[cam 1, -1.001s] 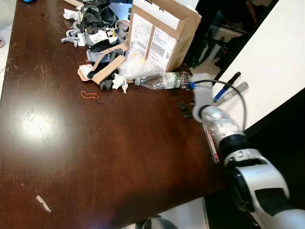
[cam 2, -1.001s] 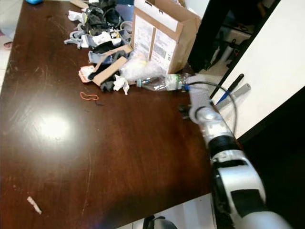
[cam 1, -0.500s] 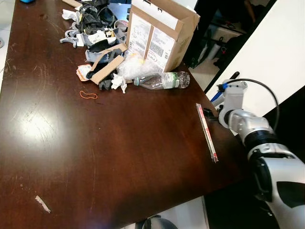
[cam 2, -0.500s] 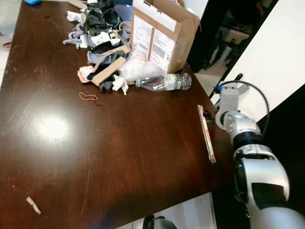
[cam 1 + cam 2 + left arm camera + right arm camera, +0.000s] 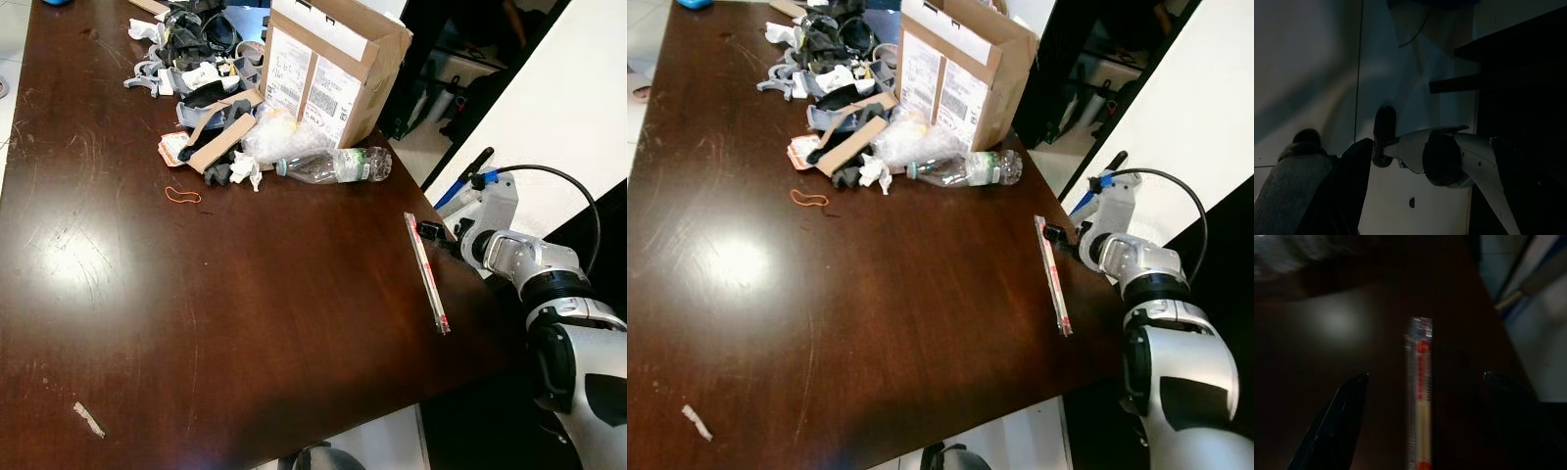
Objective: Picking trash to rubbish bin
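- Lying nearest on the dark table (image 5: pixel 245 323), close to its front left corner, a pale scrap (image 5: pixel 89 419) is seen.
- At the table's right edge a long thin wrapper (image 5: pixel 427 272) with red print is laid flat, pointing away from the robot; it is touched by nothing.
- The right gripper (image 5: pixel 431 235) is held just beside the wrapper's far end, just inside the table's right edge, on a silver arm with a black cable looped above it.
- In the head views the fingers are too small for their spread to be judged; in the right wrist view the right gripper (image 5: pixel 1422 421) is shown released, its two black fingers (image 5: pixel 1334 423) spread wide with the wrapper (image 5: pixel 1420 391) lying between them, untouched and blurred.
- Farther back, an orange rubber band (image 5: pixel 183 195) lies alone on the wood.
- Beyond it a clear bottle (image 5: pixel 338 164) lies on its side, touching a heap of crumpled trash (image 5: pixel 211 98).
- An open cardboard box (image 5: pixel 333 64) stands behind the bottle at the far right.
- The left wrist view is dark: a silver robot limb (image 5: pixel 1449 156) and a pale floor (image 5: pixel 1312 73) are made out; whether the left gripper is parted or clenched cannot be told.
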Controlling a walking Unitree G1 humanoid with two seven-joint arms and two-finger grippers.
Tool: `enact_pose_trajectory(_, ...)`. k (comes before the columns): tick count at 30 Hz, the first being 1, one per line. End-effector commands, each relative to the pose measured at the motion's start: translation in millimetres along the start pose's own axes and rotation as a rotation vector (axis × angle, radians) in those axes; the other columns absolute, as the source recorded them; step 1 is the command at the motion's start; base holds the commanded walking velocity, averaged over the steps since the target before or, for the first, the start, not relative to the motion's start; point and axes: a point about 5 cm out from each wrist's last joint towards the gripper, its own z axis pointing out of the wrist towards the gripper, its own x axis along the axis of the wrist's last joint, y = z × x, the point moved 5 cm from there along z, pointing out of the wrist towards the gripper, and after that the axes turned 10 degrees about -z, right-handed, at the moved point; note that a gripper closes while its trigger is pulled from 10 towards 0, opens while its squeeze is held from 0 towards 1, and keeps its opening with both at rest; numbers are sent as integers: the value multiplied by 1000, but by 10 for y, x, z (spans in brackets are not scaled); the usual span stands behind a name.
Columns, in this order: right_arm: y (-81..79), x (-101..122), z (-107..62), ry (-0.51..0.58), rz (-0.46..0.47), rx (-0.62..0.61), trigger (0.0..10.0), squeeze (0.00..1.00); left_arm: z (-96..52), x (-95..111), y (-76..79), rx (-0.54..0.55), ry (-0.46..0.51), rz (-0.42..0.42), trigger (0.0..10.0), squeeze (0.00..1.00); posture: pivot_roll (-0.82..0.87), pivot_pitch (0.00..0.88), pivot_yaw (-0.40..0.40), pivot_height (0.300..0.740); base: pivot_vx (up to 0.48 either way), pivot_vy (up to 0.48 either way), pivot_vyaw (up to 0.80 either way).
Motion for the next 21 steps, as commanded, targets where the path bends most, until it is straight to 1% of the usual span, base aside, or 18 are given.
enact_pose_trajectory(1,22,-103,-22,-13,18,22,10000,0,-169,-478,-163,65,-146,-64,10000,0,129,185,-174,740,0,0,0)
enact_pose_trajectory(2,22,-103,-22,-13,18,22,10000,0,-169,-478,-163,65,-146,-64,10000,0,129,185,-174,740,0,0,0)
enact_pose_trajectory(3,-36,-138,-13,-17,8,59,10000,0,-168,-481,-159,63,-149,-61,10000,0,129,185,-174,740,0,0,0)
enact_pose_trajectory(4,-55,-149,-10,-16,2,71,10000,0,-168,-482,-157,62,-149,-60,10000,0,129,185,-174,740,0,0,0)
enact_pose_trajectory(9,-74,-205,-1,-17,-18,78,10000,0,-166,-483,-152,60,-151,-58,10000,0,131,181,-175,740,0,0,0)
enact_pose_trajectory(10,-73,-232,6,-19,-46,71,10000,0,-165,-482,-152,59,-151,-57,10000,0,128,182,-170,740,0,0,0)
enact_pose_trajectory(11,-73,-232,6,-19,-46,71,10000,0,-165,-482,-152,59,-151,-57,10000,0,128,182,-170,740,0,0,0)
enact_pose_trajectory(13,-71,-289,29,-14,-115,42,10000,0,-165,-477,-154,59,-151,-55,10000,0,127,183,-169,740,0,0,0)
enact_pose_trajectory(15,-72,-349,45,-18,-159,21,10000,0,-164,-473,-156,59,-151,-53,10000,0,127,183,-169,740,0,0,0)
enact_pose_trajectory(17,-74,-434,58,-35,-178,3,10000,0,-164,-467,-159,59,-150,-52,10000,0,128,185,-166,740,0,0,0)
enact_pose_trajectory(18,-74,-434,58,-35,-178,3,10000,0,-164,-467,-159,59,-150,-52,10000,0,128,185,-166,740,0,0,0)
enact_pose_trajectory(20,-80,-545,60,-56,-220,-2,10000,0,-165,-463,-163,59,-149,-52,10000,0,127,186,-165,740,0,0,0)
enact_pose_trajectory(21,-80,-545,60,-56,-220,-2,10000,0,-165,-463,-163,59,-149,-52,10000,0,127,186,-165,740,0,0,0)
